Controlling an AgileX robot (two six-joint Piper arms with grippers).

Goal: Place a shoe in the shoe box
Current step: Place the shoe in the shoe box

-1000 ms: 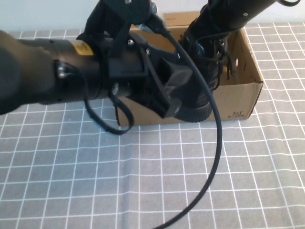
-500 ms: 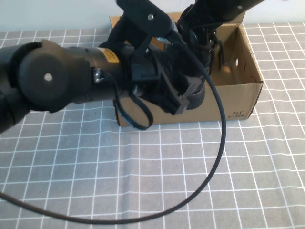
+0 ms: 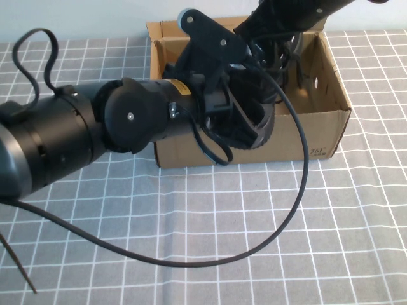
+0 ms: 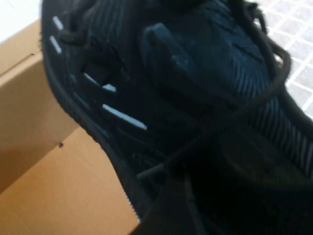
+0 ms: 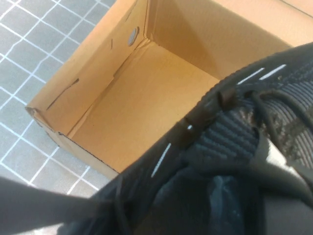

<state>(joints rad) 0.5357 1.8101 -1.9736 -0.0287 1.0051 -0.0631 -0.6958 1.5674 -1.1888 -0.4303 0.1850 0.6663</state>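
Both grippers – left (image 3: 251,130), right (image 3: 280,44) – at shoe (image 4: 161,98) over shoe box (image 5: 146,93); left jaws' state unclear, right jaws shut

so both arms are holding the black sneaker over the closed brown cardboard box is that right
Not quite: the shoe box is open, not closed. The right wrist view looks down at a slant onto its bare cardboard floor. Whether both arms are holding the sneaker can't be told: the jaws' state on the left gripper is unclear, though both meet the shoe over the box.

Raised high view angled down; 2 wrist views close on shoe (image 4: 186,98) and box (image 5: 146,103).
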